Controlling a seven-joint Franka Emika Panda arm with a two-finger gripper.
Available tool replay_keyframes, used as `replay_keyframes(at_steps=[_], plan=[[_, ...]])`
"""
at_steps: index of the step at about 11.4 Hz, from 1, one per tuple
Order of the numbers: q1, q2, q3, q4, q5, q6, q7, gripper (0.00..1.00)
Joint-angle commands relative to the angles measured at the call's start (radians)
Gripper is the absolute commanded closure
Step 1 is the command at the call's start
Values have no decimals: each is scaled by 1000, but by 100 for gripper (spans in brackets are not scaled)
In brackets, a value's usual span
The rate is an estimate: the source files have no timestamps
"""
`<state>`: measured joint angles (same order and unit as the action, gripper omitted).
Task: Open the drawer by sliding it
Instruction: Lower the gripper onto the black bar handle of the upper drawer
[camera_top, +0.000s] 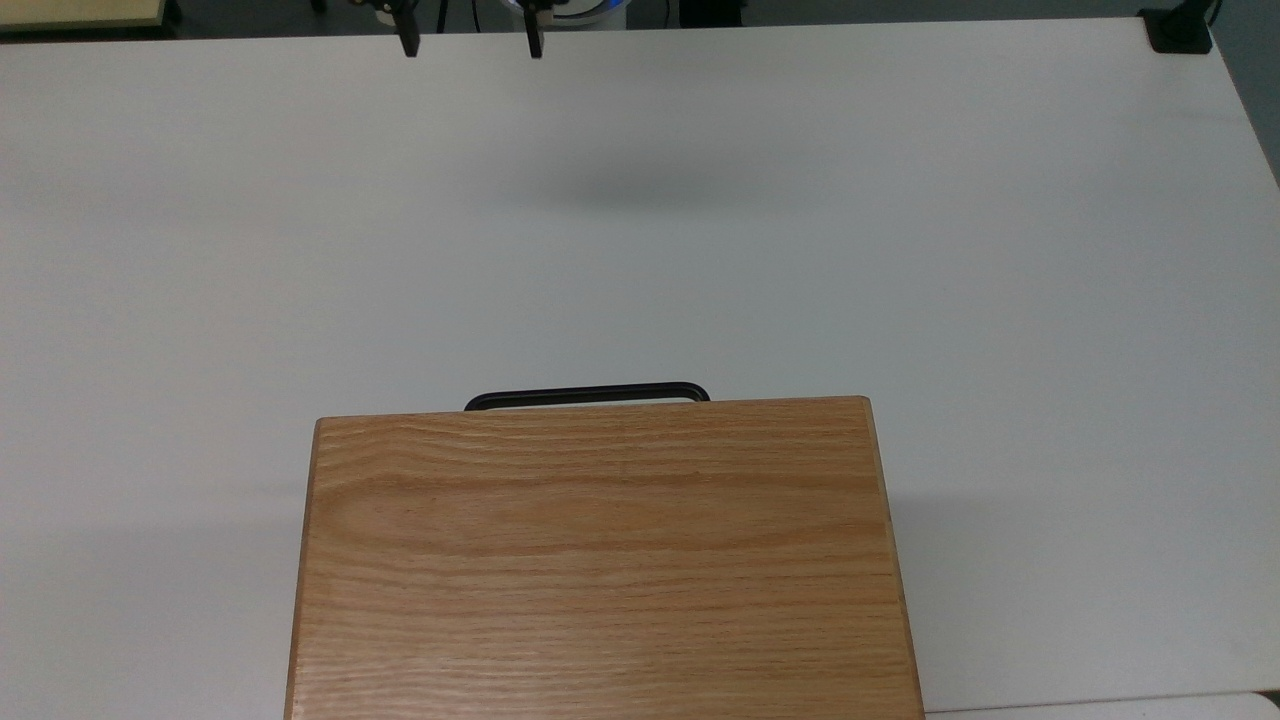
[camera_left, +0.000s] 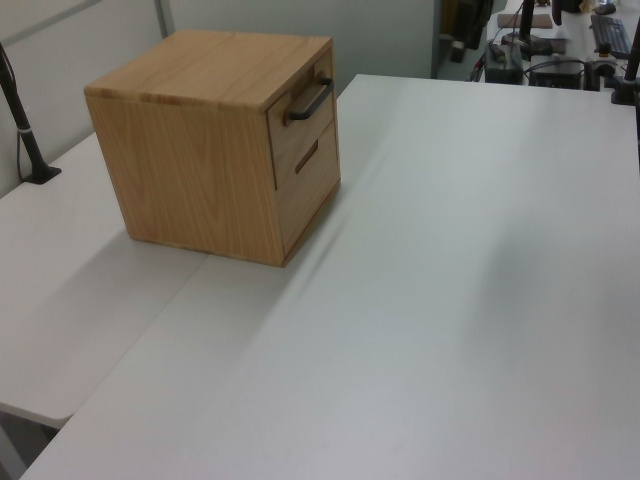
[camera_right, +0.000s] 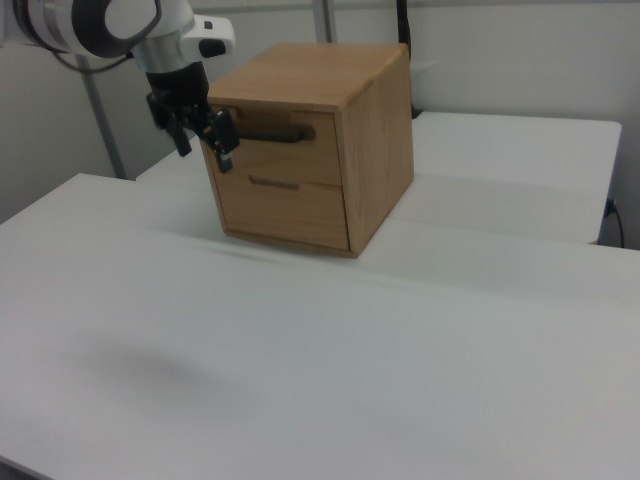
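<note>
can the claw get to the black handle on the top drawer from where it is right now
Probably yes. The claw hangs open over the far edge of the white table, and nothing lies on the bare stretch between it and the drawer's handle, which faces it.

Beside the plain white table (camera_top: 900, 200), the cabinet (camera_top: 600, 560) is showing light oak with darker wavy grain, its drawer (camera_right: 285, 150) wearing a black handle (camera_top: 587, 395).
</note>
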<state>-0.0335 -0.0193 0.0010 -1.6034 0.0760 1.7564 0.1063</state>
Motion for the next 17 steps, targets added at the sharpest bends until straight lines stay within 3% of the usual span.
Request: replay_keyframes(at_steps=[1, 4, 7, 9, 12, 17], plan=[[14, -1, -3, -30, 69, 197, 524, 1], [14, 65, -3, -32, 152, 384, 801, 0], [26, 163, -3, -24, 156, 586, 1033, 34], [29, 209, 3, -18, 159, 653, 1040, 43], [43, 300, 20, 14, 160, 741, 1041, 46], [41, 323, 37, 16, 163, 815, 1043, 47]])
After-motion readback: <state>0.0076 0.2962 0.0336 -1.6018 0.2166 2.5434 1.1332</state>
